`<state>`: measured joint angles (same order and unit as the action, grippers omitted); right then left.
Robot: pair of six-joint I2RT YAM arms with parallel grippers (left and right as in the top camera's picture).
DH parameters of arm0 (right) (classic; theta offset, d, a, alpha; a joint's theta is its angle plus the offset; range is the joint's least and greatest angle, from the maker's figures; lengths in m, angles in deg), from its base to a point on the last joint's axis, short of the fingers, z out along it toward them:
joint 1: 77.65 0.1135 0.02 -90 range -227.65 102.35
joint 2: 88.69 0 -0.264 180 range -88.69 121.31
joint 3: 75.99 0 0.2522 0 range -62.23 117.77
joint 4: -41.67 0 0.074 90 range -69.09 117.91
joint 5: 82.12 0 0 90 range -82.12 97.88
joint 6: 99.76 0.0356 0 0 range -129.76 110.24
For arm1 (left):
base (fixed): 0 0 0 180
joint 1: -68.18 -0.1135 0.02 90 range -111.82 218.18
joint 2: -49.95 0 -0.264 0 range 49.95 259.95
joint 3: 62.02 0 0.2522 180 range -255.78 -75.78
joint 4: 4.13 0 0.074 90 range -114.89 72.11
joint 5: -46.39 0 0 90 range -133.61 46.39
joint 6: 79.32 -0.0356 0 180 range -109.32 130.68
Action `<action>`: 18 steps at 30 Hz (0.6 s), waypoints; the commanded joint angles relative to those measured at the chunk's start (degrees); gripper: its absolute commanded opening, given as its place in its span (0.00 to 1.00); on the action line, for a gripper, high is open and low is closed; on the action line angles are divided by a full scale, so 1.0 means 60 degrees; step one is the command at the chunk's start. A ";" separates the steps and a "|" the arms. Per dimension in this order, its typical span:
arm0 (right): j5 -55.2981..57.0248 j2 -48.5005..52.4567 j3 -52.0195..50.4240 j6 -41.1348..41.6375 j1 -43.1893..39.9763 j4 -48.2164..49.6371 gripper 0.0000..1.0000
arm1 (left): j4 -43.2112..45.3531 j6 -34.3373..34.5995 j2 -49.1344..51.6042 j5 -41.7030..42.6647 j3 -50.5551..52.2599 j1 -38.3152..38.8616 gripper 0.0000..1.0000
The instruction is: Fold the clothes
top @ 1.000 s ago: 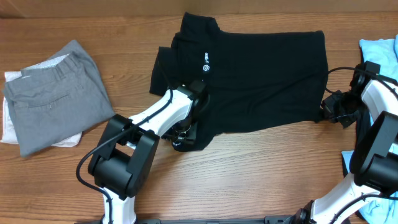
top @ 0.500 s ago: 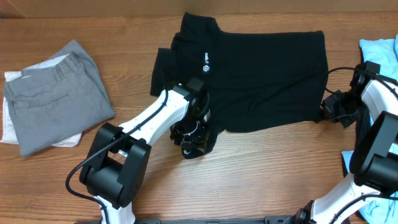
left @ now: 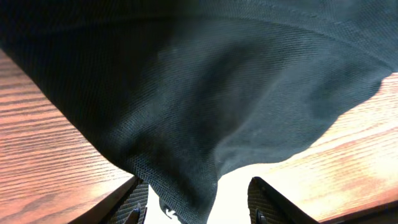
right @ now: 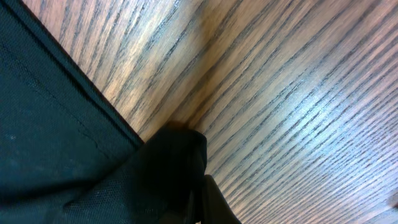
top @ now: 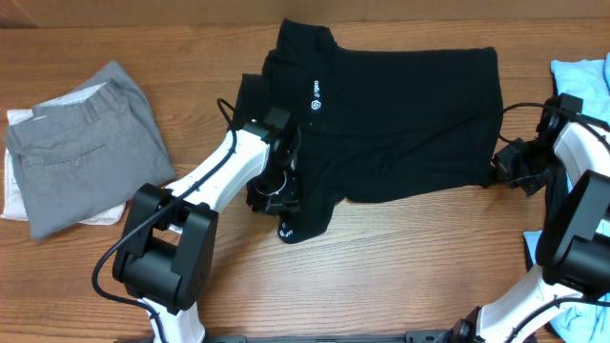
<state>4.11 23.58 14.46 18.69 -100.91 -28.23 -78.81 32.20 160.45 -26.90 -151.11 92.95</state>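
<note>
A black shirt (top: 400,114) lies spread across the middle of the wooden table, collar to the left. Its near-left sleeve (top: 303,221) hangs toward the front. My left gripper (top: 272,195) is over that sleeve. In the left wrist view its fingers (left: 196,208) stand wide apart, with black fabric (left: 217,93) draped between them but not pinched. My right gripper (top: 500,170) is at the shirt's near-right corner. In the right wrist view it (right: 202,199) is shut on a fold of the black fabric (right: 56,143), low over the wood.
Folded grey trousers (top: 86,148) lie at the left on a white garment (top: 14,195). A light blue garment (top: 583,76) lies at the far right edge. Bare wood runs along the front of the table (top: 400,267).
My left gripper has risen a little and is still over the sleeve end, which now lies on the table. The right arm has not moved.
</note>
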 commanded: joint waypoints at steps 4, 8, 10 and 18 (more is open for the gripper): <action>0.0117 0.0004 -0.0036 -0.0033 -0.0044 0.0036 0.04 | 0.0401 0.0474 -0.0186 -0.0098 0.0827 0.0069 0.38; -0.0076 -0.0015 -0.0025 -0.0098 -0.0047 -0.0076 0.04 | 0.0313 0.0291 -0.0277 -0.0127 0.0841 -0.0007 0.04; -0.0386 -0.0178 -0.0011 -0.0284 -0.0069 -0.0215 0.04 | 0.0222 0.0117 -0.0535 -0.0299 0.0841 -0.0219 0.04; -0.0353 -0.2033 -0.0011 -0.0499 -0.0477 -0.0943 0.04 | -0.0375 -0.0641 -0.2863 0.0404 0.0841 -0.2426 0.04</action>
<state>1.96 17.00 14.24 16.64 -102.44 -33.06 -80.26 31.94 149.10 -29.04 -146.23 82.83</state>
